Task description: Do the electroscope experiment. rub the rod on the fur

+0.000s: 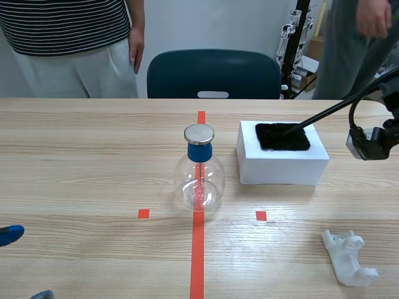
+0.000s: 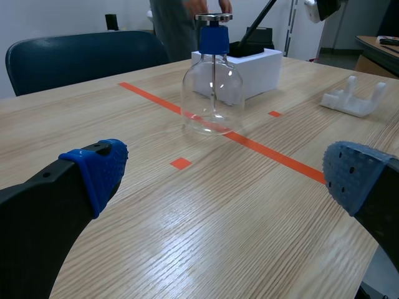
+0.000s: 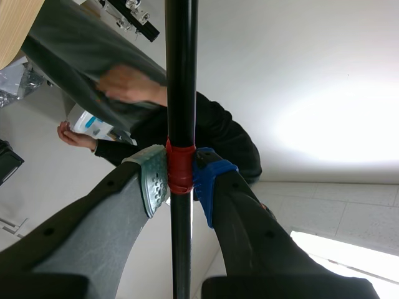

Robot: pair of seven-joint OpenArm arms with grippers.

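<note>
A long black rod (image 1: 324, 116) slants down from the right arm, and its tip rests on the black fur (image 1: 282, 136) lying on top of a white block (image 1: 283, 163). In the right wrist view my right gripper (image 3: 181, 177) is shut on the rod (image 3: 179, 75) at a red tape band. The electroscope (image 1: 199, 174), a clear flask with a blue neck and a metal disc, stands on the centre tape line. My left gripper (image 2: 218, 180) is open low over the near-left table, with the electroscope (image 2: 212, 78) well ahead of it.
A white plastic holder (image 1: 348, 257) lies near the front right. A dark chair (image 1: 213, 74) stands behind the table. One person in a striped shirt (image 1: 68, 37) stands at the back left, another (image 1: 358, 43) at the back right.
</note>
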